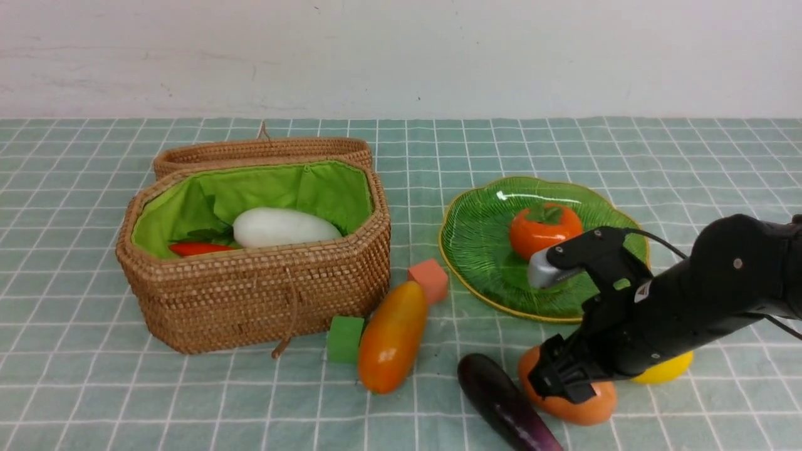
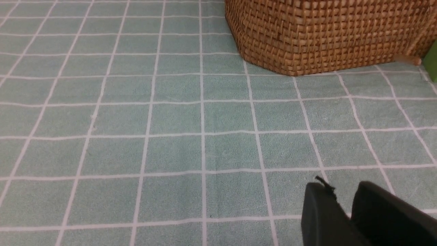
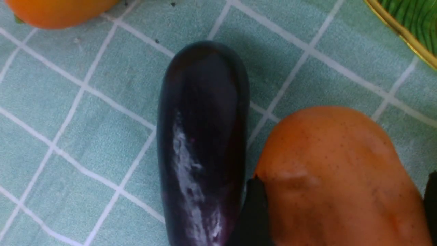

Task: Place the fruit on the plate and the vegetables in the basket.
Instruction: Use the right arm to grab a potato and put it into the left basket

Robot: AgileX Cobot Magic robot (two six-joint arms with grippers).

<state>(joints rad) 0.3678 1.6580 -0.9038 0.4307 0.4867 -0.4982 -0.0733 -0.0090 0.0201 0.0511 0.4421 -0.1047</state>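
Front view: right end effector (image 1: 567, 382) set wide around the potato (image 1: 601, 401) on the counter (image 1: 207, 407).
Close evenly, keeping the finger beside the eggplant (image 1: 501, 401) from snagging it, then lift straight up.

The radish (image 1: 285, 228) and pepper (image 1: 199, 248) lie in the basket (image 1: 250, 294), at left on the worktop (image 1: 207, 401), its lid (image 1: 269, 150) behind it; one cube (image 1: 344, 339) sits before the basket, left of the mango (image 1: 393, 338), another (image 1: 428, 280) to its right; the persimmon (image 1: 545, 230) rests on the plate (image 1: 482, 250), at right; before the plate lie the eggplant (image 1: 504, 401), the potato (image 1: 586, 401) right of it, then the lemon (image 1: 665, 368)
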